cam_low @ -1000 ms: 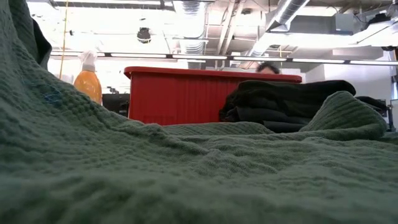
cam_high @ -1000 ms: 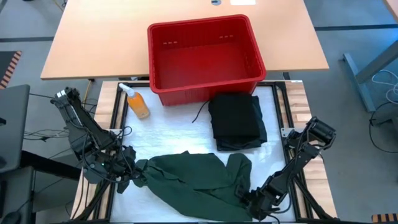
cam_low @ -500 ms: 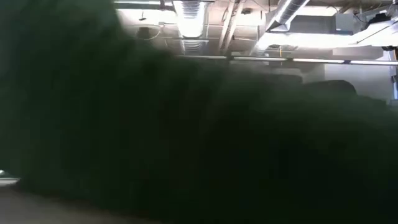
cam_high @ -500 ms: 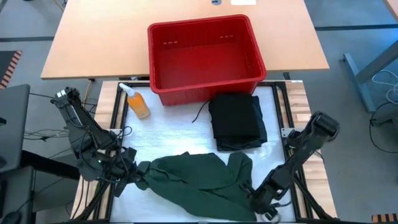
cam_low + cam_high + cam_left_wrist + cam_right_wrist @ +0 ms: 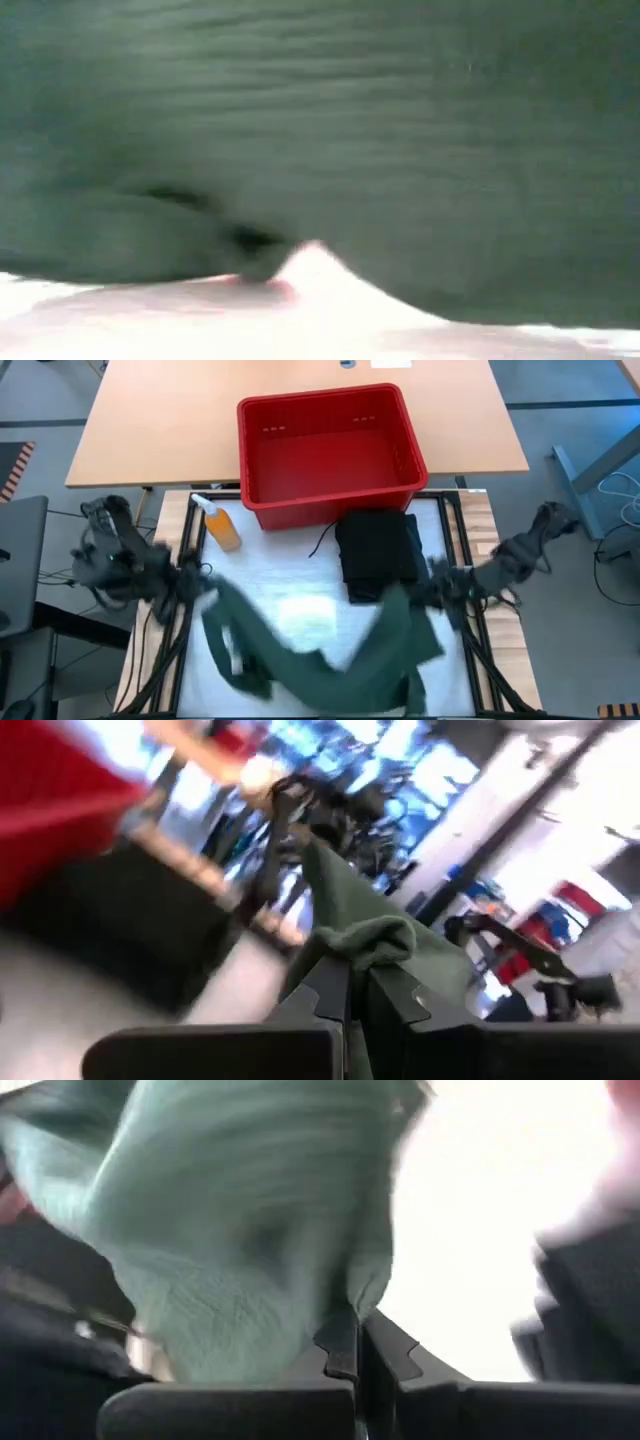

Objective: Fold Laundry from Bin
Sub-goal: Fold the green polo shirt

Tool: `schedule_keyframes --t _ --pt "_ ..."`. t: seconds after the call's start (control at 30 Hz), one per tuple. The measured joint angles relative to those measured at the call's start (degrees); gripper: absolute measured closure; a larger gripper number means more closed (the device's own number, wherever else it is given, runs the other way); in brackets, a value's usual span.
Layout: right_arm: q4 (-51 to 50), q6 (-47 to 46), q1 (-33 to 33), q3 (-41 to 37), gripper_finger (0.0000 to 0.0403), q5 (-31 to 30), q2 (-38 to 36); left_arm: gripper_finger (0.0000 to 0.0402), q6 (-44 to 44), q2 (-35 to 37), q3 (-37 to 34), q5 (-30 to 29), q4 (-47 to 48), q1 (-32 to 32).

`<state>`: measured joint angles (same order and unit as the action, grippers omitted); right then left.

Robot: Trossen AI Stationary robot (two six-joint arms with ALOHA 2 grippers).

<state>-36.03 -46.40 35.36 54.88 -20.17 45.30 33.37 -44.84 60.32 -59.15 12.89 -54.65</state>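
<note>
Both grippers, left (image 5: 350,982) and right (image 5: 352,1342), have jaws clamped on the soft dark green cloth shirt (image 5: 330,650), which may slip out if the arms pull it too tight.

Near the left edge of my table (image 5: 300,575) an orange bottle (image 5: 222,527) with a pale top lies on the white surface. Beyond the far edge I see a broad tan desk (image 5: 160,420) and grey floor (image 5: 570,400) around it.
</note>
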Motion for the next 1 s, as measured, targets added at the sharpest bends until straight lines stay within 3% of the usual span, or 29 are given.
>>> schedule_keyframes --t 0.1,0.17,0.33,0.47,0.67,1.0 --pt "-7.32 -18.52 -0.64 -3.50 0.0385 8.09 -2.60 0.0401 16.51 1.59 -1.21 -1.05 13.47 -0.64" --pt "-1.73 -19.85 2.44 -6.16 0.0385 11.06 -2.75 0.0401 19.57 0.51 -1.84 0.81 15.59 -0.77" --pt "14.69 -13.46 7.75 -8.19 0.0385 10.53 -1.85 0.0402 21.45 -1.74 -2.35 10.26 15.45 0.86" --pt "21.04 -9.37 7.98 -8.49 0.0385 6.79 -3.75 0.0401 17.71 -0.20 -2.41 12.04 12.60 0.98" --pt "38.46 6.31 6.00 -8.23 0.0385 2.82 -12.73 0.0401 6.20 5.88 -2.34 10.93 6.67 1.13" --pt "37.88 20.67 1.99 -4.73 0.0385 -4.66 -24.98 0.0402 -2.78 18.25 -2.29 3.72 2.78 1.13"
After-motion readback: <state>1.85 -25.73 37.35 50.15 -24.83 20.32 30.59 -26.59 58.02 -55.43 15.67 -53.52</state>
